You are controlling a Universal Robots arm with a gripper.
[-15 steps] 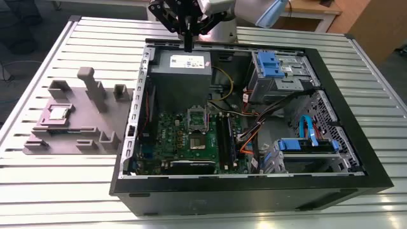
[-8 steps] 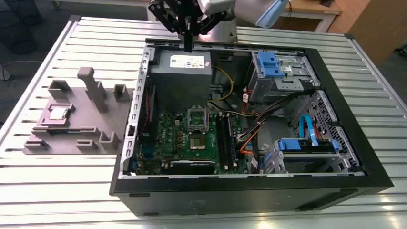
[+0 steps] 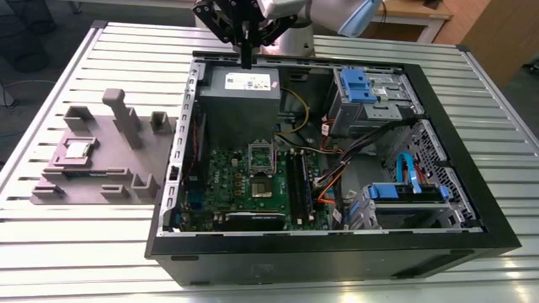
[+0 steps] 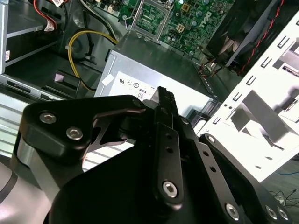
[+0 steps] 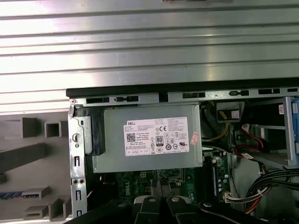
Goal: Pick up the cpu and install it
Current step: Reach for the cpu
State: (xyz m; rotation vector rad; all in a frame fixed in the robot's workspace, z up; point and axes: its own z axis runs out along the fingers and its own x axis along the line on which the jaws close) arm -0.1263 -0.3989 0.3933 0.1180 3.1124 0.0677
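- Step in hand: the pick-up has not yet been made. The gripper (image 3: 246,60) hangs above the far edge of the open computer case (image 3: 337,249), over the grey power supply (image 3: 240,101) and well apart from the task's part.
- Tool: its fingers look pressed together and pointing straight down, with nothing between them.
- The cpu (image 3: 78,149) lies flat, silver face up, in a shallow seat on the mauve-grey tray (image 3: 93,186). The tray sits on the slatted metal table (image 3: 76,252), just beside the case on the exterior view's left.
- The socket (image 3: 262,186) sits on the green motherboard near the middle of the case, nearer than the power supply. Its metal frame appears to stand open and its dark centre is bare, so nothing is installed.
- Handling, as a judgement: the chip is thin and sits low among the tray's upright blocks, so only its narrow edges offer a hold, and seating it would demand square alignment with the socket.
- Writing: a white label (image 5: 156,136) on the power supply carries dense print, a square code and several round marks. A small pale sticker (image 5: 195,136) sits at its edge.
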